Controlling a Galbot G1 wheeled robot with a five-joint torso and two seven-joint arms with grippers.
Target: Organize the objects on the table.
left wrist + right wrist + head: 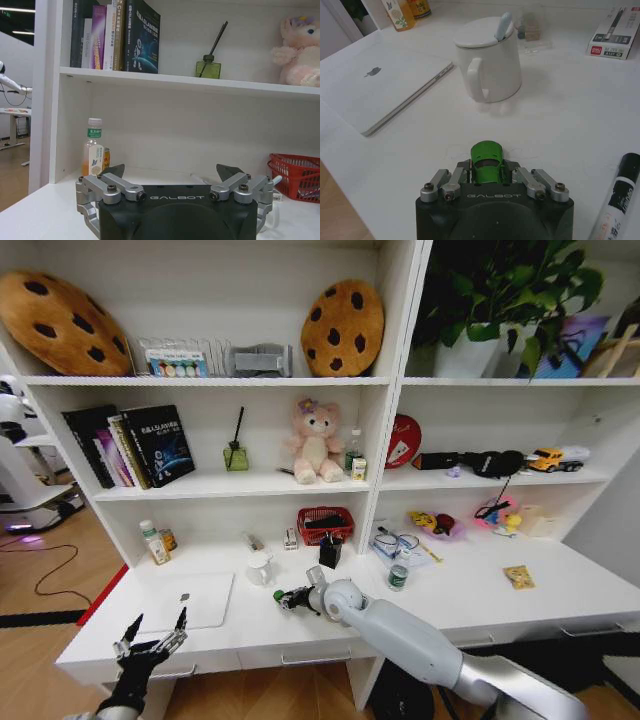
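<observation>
Head view, nearest edge: the left gripper [155, 632] hangs at the front left corner of the table [560, 590], fingers spread wide with nothing between them.
Left wrist view: the two dark fingertips [116, 171] stand well apart, pointing toward the back of the desk, where a small drink bottle [93, 150] stands by the shelf wall and a red basket [296, 176] sits off to the side.
Laptop: the silver-white laptop [188, 601] lies closed and flat on the left part of the desk, just beyond the left gripper.
Right gripper: the right gripper [292, 598] rests low over the desk's middle, its grey arm reaching in from the lower right.
Right wrist view: the fingers are closed in on the tiny green toy car [487, 162], which sits pinched between them with its nose pointing away from the gripper; I cannot tell whether the car is touching the desk or lifted off it.
Marker: a black-and-white marker [619, 195] lies on the desk near the right gripper.
Mug: a white lidded mug [487, 60] stands a little past the car, handle facing the gripper, with the laptop's edge just beside it.
Can: the small green-and-silver can [398, 576] stands upright right of the mug.
Farther back: the red basket sits against the shelving, and a pen box [616, 33] lies near the back of the desk.
</observation>
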